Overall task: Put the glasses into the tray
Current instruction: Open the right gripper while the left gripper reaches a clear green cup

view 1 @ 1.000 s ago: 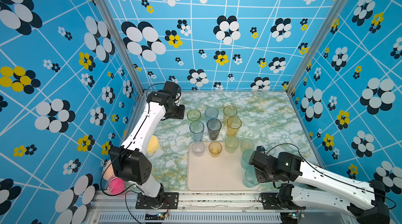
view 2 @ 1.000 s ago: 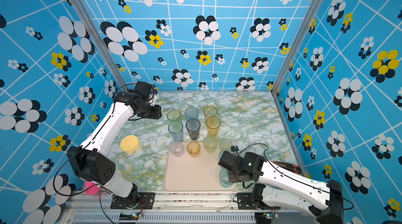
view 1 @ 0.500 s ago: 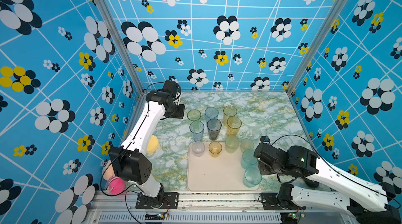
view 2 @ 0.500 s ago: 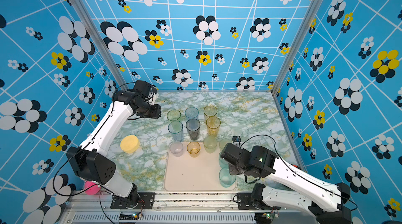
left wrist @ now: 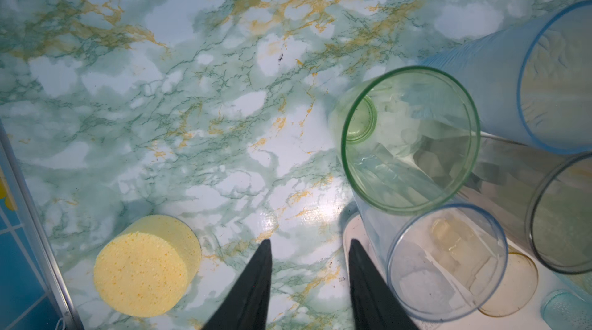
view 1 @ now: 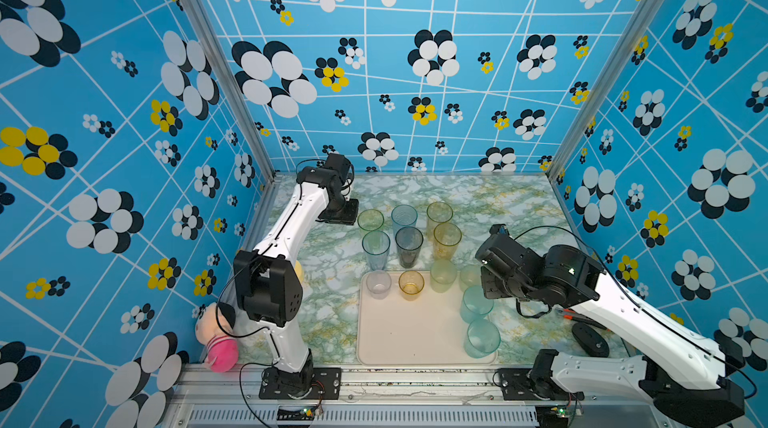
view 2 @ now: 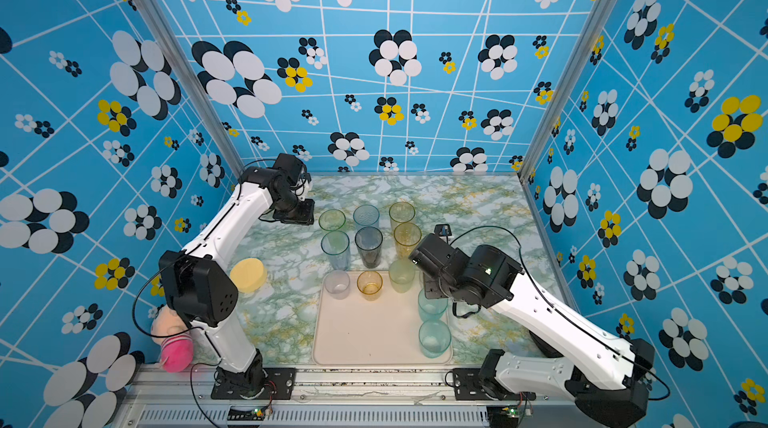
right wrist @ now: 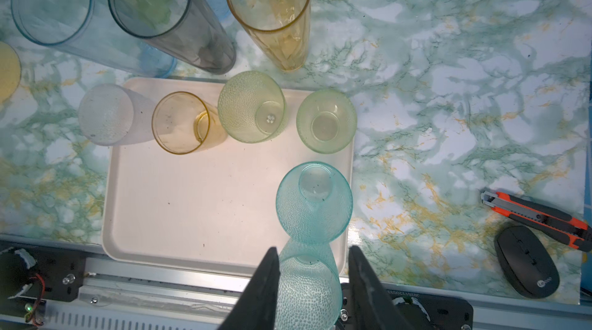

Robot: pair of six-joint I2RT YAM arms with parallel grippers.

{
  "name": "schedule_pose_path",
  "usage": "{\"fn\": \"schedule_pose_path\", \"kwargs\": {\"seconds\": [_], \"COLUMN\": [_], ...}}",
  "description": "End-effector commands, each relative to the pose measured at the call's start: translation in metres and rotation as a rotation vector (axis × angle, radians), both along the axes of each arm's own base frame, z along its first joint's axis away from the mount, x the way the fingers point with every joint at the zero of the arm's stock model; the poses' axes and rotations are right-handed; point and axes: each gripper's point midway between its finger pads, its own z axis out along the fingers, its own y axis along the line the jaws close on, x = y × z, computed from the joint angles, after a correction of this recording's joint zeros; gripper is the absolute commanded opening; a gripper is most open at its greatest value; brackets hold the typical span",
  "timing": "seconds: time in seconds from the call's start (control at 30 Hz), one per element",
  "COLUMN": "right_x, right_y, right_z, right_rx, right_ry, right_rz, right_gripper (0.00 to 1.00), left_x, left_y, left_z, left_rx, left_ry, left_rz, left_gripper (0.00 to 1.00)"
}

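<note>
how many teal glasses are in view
2, both on the tray along its right edge: the front teal glass by the near right corner, the rear teal glass just behind it. No others seem hidden.

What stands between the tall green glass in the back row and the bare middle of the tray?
A tall pale blue glass stands directly in front of the green glass, toward the tray. Beyond it, a short clear glass sits in the tray's far left corner. The green one probably must go over or around them.
</note>
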Motion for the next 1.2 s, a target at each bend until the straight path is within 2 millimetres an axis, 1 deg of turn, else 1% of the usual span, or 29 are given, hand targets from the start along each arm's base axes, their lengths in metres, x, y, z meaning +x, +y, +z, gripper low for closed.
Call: {"fn": "schedule_pose_path", "kwargs": {"seconds": [0.0, 0.17, 0.47, 0.63, 0.8, 0.87, 0.9, 0.93, 1.03, 1.1, 1.17], "right_x": [0.011, 0.014, 0.019, 0.022, 0.025, 0.026, 0.026, 0.026, 0.027, 0.028, 0.029], "right_y": [0.007, 0.004, 0.000, -0.002, -0.004, -0.005, -0.006, -0.007, -0.008, -0.009, -0.009], "right_z": [0.016, 0.016, 0.015, 0.015, 0.015, 0.016, 0.015, 0.015, 0.014, 0.014, 0.013], "right_rx": [0.054, 0.046, 0.044, 0.039, 0.035, 0.032, 0.029, 0.027, 0.022, 0.019, 0.018], "right_ry": [-0.042, -0.043, -0.054, -0.055, -0.058, -0.059, -0.059, -0.060, -0.060, -0.062, -0.065], "right_rz": [0.019, 0.006, -0.024, -0.031, -0.031, -0.031, -0.030, -0.029, -0.029, -0.027, -0.023], "right_gripper": [0.38, 0.38, 0.38, 0.38, 0.38, 0.38, 0.38, 0.38, 0.38, 0.38, 0.38], "left_x": [0.015, 0.027, 0.036, 0.039, 0.041, 0.041, 0.041, 0.041, 0.043, 0.045, 0.047], "left_y": [-0.007, -0.013, -0.023, -0.027, -0.030, -0.031, -0.030, -0.030, -0.027, -0.025, -0.023], "left_z": [0.001, -0.010, -0.027, -0.037, -0.045, -0.048, -0.049, -0.048, -0.048, -0.044, -0.038], "left_rx": [0.010, 0.012, 0.007, 0.020, 0.038, 0.051, 0.058, 0.062, 0.081, 0.095, 0.104], "left_ry": [-0.016, 0.010, 0.052, 0.083, 0.101, 0.108, 0.109, 0.109, 0.100, 0.086, 0.064], "left_rz": [-0.024, -0.045, -0.076, -0.094, -0.109, -0.113, -0.115, -0.117, -0.115, -0.114, -0.110], "left_gripper": [0.39, 0.38, 0.36, 0.30, 0.27, 0.23, 0.17, 0.13, 0.09, 0.03, 0.00]}}
